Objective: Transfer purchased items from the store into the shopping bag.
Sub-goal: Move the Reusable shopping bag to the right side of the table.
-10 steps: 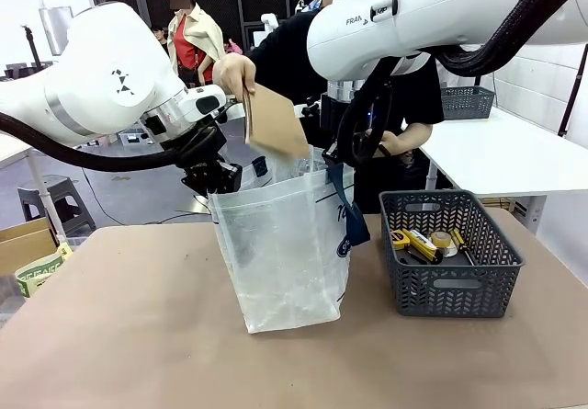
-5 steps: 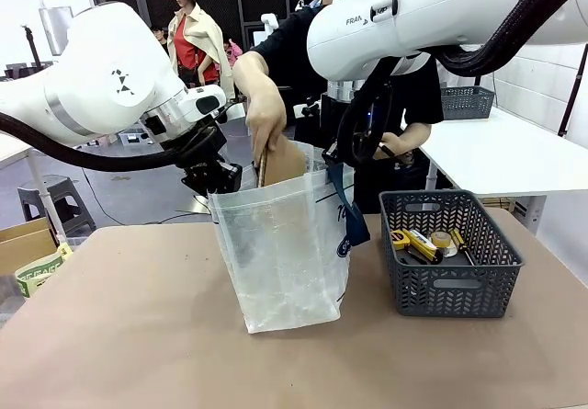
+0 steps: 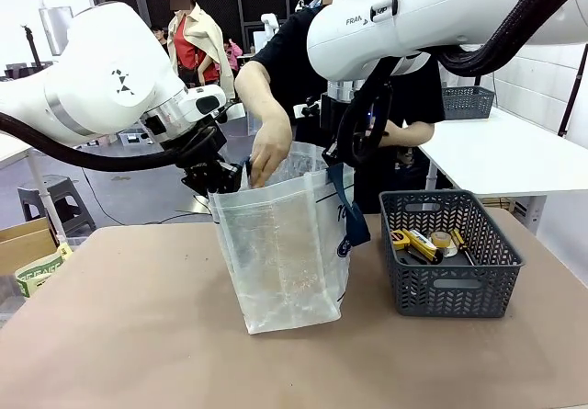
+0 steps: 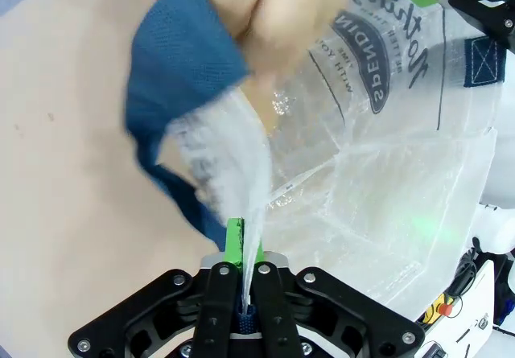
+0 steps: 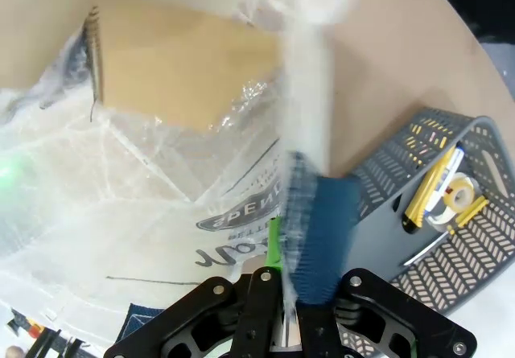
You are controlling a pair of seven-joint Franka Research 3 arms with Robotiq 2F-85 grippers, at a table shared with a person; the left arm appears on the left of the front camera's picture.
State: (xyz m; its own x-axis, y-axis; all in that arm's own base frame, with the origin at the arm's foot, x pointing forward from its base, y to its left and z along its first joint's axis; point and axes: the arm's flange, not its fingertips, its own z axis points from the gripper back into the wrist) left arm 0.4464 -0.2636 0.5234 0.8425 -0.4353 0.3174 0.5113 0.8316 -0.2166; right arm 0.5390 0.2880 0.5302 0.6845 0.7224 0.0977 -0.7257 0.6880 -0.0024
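**Change of state.** A second ago the person's hand [image 3: 269, 156] holds the flat brown packet [image 5: 185, 68] clear above the shopping bag [image 3: 285, 253]. Half a second ago the packet is partway through the mouth. Now the hand is at the mouth with its fingers curled downward, and the packet sits below the rim, inside the bag, as the right wrist view shows. Whether the hand is grasping the packet or has released it cannot be told.

**Effect on the task.** This item can be judged transferred. Small tools and a roll of tape lie in the basket [image 3: 450, 291], so the task is only partway done.

**Grippers.** The left gripper [image 4: 241, 253] is clamped on one rim of the bag together with a navy strap. The right gripper [image 5: 279, 253] is clamped on the opposite rim and strap. Neither has shifted; together they hold the mouth open.

**Bag condition.** The bag stands upright on the table [image 3: 119, 335], just beside the basket. It is tall, translucent white and creased, with a round navy logo in white script. The film looks thin — it would probably sag if either grip let go.
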